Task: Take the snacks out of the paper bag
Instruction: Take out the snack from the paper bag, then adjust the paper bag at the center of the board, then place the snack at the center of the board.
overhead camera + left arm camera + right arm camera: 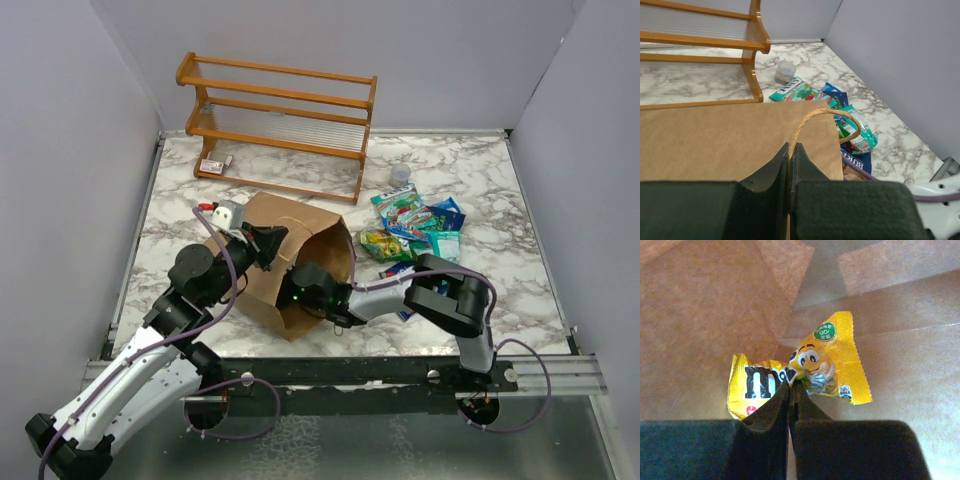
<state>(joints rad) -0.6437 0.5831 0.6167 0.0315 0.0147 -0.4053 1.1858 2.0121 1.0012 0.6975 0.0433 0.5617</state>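
Where the paper bag (285, 215) lies on its side on the worktop (480, 180): one yellow packet (840, 355), inside the bag, clenched in my right pincer (789, 386). My left pincer (790, 149): clamped on the bag's handle (812, 115). Other snacks (415, 225): heaped just outside the bag's mouth.

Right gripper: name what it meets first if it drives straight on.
The right gripper, shut on the yellow packet, points into the paper bag; past the packet, probably the bag's inner wall, depth unclear.
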